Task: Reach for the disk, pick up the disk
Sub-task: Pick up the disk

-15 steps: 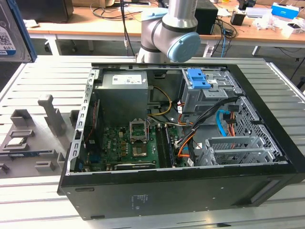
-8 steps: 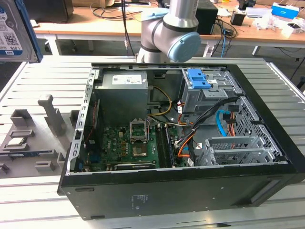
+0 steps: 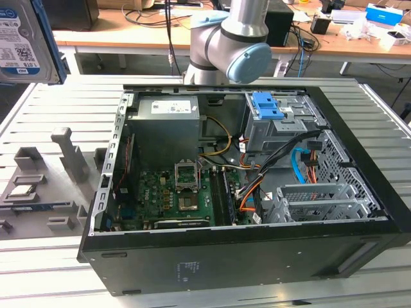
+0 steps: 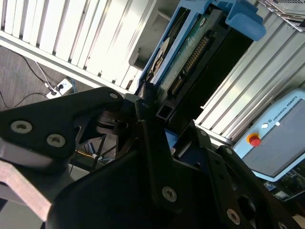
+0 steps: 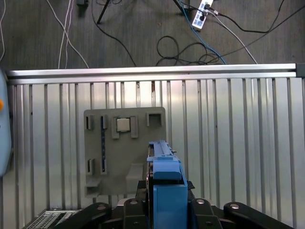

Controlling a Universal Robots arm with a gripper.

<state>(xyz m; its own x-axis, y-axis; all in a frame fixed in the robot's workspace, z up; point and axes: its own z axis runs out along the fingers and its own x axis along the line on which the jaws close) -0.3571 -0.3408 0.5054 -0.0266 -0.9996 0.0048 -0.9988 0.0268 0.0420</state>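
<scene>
Now, at the exterior view's left edge the disk (image 3: 22,38) hangs above the tabletop (image 3: 38,273), partly cut off. In the second wrist view my pincer (image 4: 152,101) clamps it. Below, a grey holder (image 3: 64,160) pockets a processor chip (image 3: 21,190). Rightward, the open computer case (image 3: 225,263) holds a motherboard (image 3: 167,192) and drive cages (image 3: 321,199).

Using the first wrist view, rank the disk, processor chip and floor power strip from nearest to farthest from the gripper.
1. The disk, clamped in the gripper.
2. The processor chip, on the grey holder.
3. The power strip, on the floor beyond the table.
</scene>
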